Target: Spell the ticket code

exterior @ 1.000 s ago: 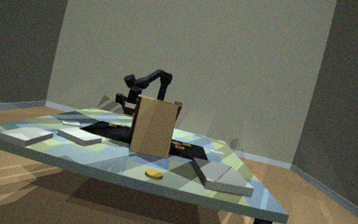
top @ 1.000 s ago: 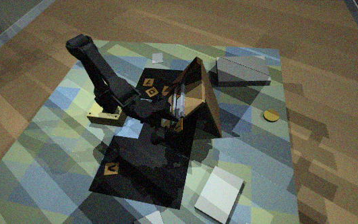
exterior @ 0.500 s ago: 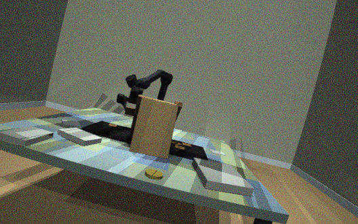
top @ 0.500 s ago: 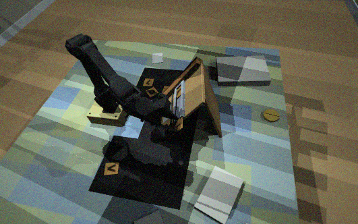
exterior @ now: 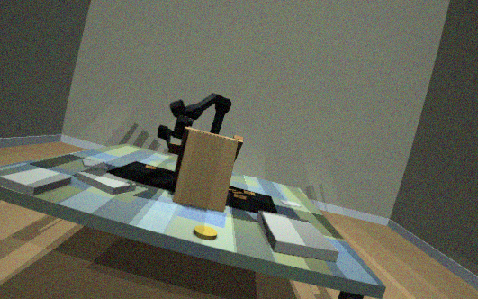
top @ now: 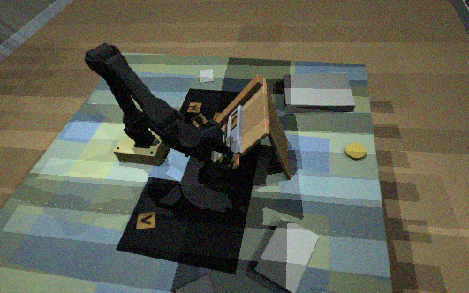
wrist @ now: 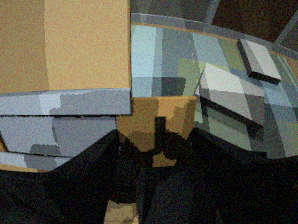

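The wooden board (top: 256, 116) (exterior: 207, 168) (wrist: 67, 23) stands tilted on the counter, with the grey letter rail (top: 235, 125) (wrist: 60, 117) across its face. My gripper (top: 229, 158) (wrist: 156, 133) is shut on a tan letter tile (wrist: 160, 115) (top: 236, 161) and holds it right at the rail's end, touching the board's lower edge. Its dark letter is partly hidden by my fingers. Three loose tiles (top: 194, 107) (top: 200, 119) lie on the black mat (top: 208, 99) behind the arm. A fourth tile (top: 146, 220) lies on the near black mat (top: 185, 247). A small white ticket (top: 206, 75) lies at the back.
A yellow disc (top: 355, 151) (exterior: 205, 231) lies right of the board. Grey slabs lie at the back right (top: 318, 92) (exterior: 297, 234) and at the front (top: 289, 249). Two more slabs (exterior: 33, 177) (exterior: 105, 181) show in the exterior view. The arm's base (top: 141, 150) stands left of the board.
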